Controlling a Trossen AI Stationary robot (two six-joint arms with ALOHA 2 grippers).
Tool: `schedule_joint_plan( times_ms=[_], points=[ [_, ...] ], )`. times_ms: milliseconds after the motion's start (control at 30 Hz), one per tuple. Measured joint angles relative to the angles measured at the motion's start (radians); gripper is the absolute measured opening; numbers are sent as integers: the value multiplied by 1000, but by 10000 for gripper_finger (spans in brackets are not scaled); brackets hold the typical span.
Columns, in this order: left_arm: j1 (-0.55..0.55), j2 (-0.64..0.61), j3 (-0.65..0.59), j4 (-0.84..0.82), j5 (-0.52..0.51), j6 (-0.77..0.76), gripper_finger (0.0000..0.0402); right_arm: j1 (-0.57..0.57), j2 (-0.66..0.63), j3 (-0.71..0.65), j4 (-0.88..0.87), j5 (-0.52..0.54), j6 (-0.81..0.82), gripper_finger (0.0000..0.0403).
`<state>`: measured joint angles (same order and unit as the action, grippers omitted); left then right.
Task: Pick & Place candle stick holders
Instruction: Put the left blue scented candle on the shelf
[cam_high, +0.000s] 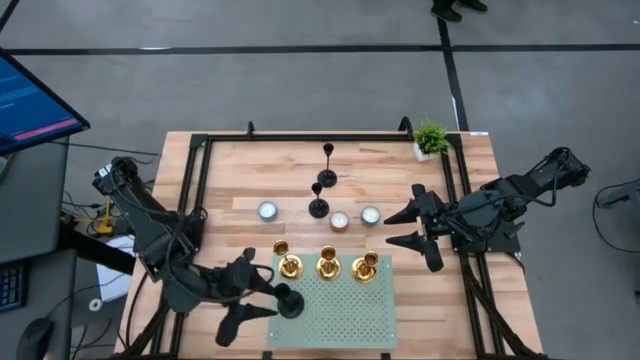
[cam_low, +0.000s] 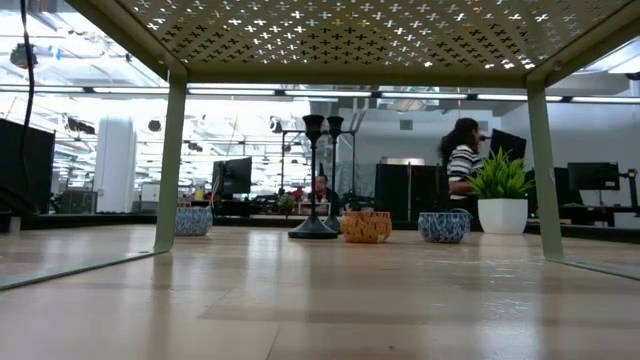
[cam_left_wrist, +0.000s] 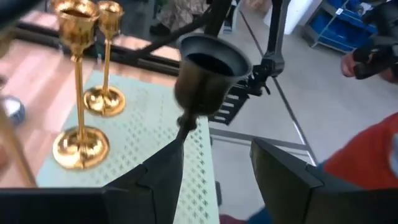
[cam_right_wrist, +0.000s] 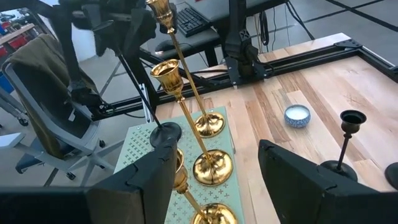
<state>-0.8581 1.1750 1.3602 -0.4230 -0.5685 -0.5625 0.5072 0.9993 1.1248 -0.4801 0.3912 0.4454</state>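
Note:
Three gold holders (cam_high: 327, 265) stand in a row by their round bases on the far part of a pale green perforated stand (cam_high: 340, 315). One black holder (cam_high: 288, 300) stands on the stand's left part, between the spread fingers of my open left gripper (cam_high: 268, 298); its cup (cam_left_wrist: 208, 65) shows close up in the left wrist view. Two more black holders (cam_high: 318, 205) (cam_high: 328, 175) stand on the bare table beyond. My right gripper (cam_high: 408, 226) is open and empty, right of the stand, and looks at the gold holders (cam_right_wrist: 205, 165). My left gripper's fingers come level from the table's left side, one on each side of the black holder's stem (cam_left_wrist: 186, 122). The stem stands right at one fingertip (cam_left_wrist: 168, 162); I cannot tell whether it touches. The other finger is well apart. The holder stands upright on the stand.
Three small candle bowls (cam_high: 267, 210) (cam_high: 339, 220) (cam_high: 370, 214) sit mid-table among the black holders. A small potted plant (cam_high: 430, 138) stands at the far right corner. A black metal frame (cam_high: 200, 160) edges the table. A person (cam_low: 462, 160) is in the room behind.

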Motion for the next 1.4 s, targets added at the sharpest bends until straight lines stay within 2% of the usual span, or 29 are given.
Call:
schedule_joint_plan(
  times_ms=[267, 400, 500, 567, 800, 933, 1167, 1400],
  points=[
    [0, -100, 0, -166, 93, -177, 188, -32, 0, 0, -2, 2, 0, 221],
    [0, -134, 0, -241, 130, -213, 188, -66, 0, 0, -36, 2, 8, 221],
    [0, -159, 0, -367, 132, -229, 188, -108, 0, 0, -89, 2, 34, 221],
    [0, -171, 0, -463, 91, -229, 188, -139, 0, 0, -125, 2, 51, 221],
    [10, -185, 0, -742, -177, -255, 188, -209, 0, 0, -187, -17, 61, 221],
    [46, -197, -5, -859, -204, -288, 193, -231, 0, 0, -211, -50, 62, 221],
    [124, -321, -198, -840, -276, -304, 235, -244, 0, 0, -235, -53, 61, 240],
    [218, -462, -430, -662, -297, -303, 275, -249, 0, 0, -251, -53, 52, 256]
  ],
)
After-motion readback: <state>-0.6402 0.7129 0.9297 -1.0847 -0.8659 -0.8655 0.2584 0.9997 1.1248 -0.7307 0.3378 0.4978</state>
